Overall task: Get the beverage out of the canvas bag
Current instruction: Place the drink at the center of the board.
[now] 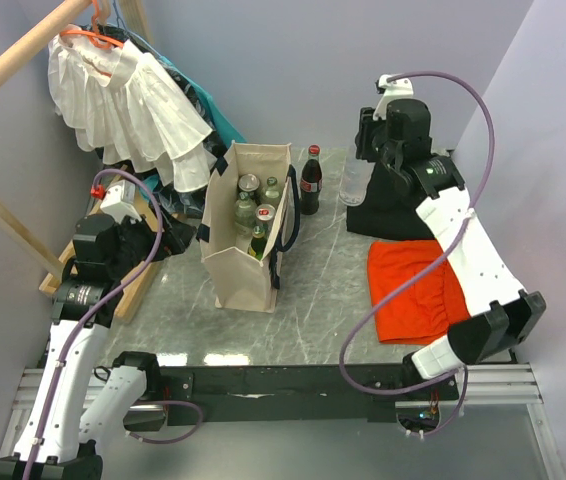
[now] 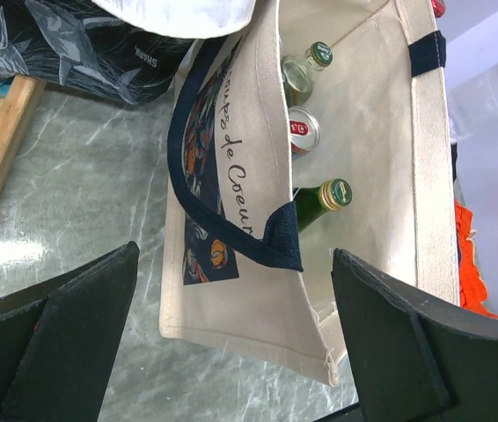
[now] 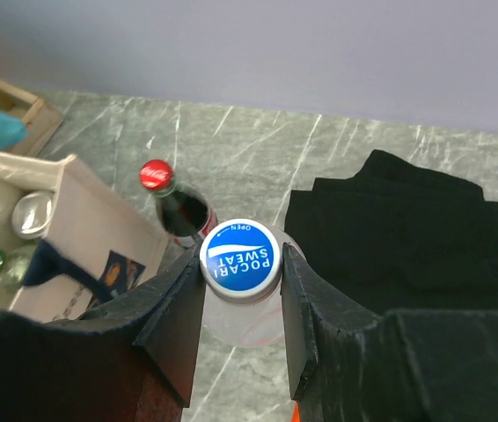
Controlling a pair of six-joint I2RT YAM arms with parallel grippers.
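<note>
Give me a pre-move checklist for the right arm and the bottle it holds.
1. Grip: right gripper shut on the Pocari Sweat bottle just under its cap: ok.
2. Bottle outside the canvas bag: ok.
3. Bottle base resting on the table: cannot tell.
4. Gap to the cola bottle beside it: cannot tell, very near.
5. Spare arm: left gripper open and empty: ok.
6. Bag upright, more drinks inside: ok.
</note>
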